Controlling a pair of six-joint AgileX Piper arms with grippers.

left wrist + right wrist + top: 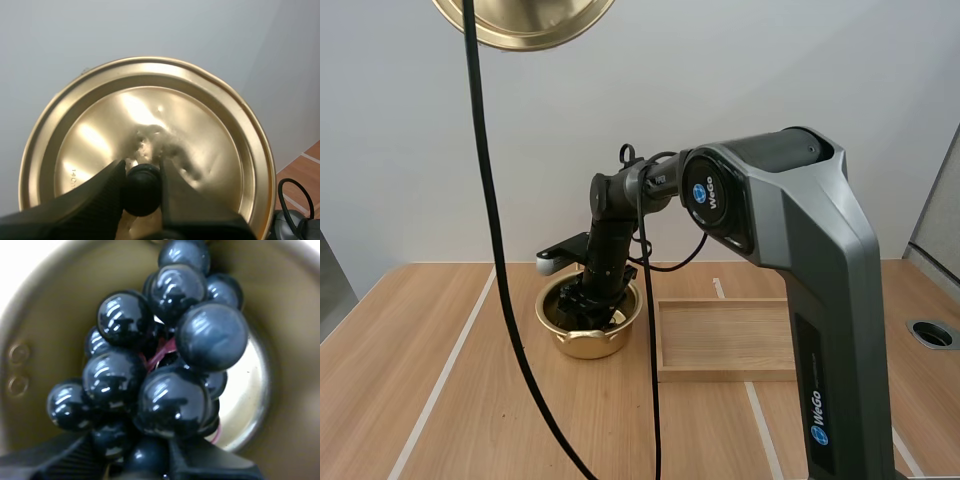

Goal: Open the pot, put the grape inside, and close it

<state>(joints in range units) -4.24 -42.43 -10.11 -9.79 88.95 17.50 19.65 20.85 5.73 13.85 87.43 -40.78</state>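
Lid (pixel 525 22): gold, held high over counter (pixel 410 400), well clear of pot.
Left tool (pixel 142 186): closed on lid's black knob (pixel 141 197), one finger each side.
Pot (pixel 563 341): gold, open, on counter, just left of tray (pixel 725 340).
Right tool (pixel 145 457): down inside pot, fingers pinching grapes (pixel 165 365).
Grapes: dark bunch, within pot walls; contact with bottom, cannot tell.
Step, by judgement: release. Lower until bunch rests, part fingers fully, rise straight up, no snag on stem or rim.
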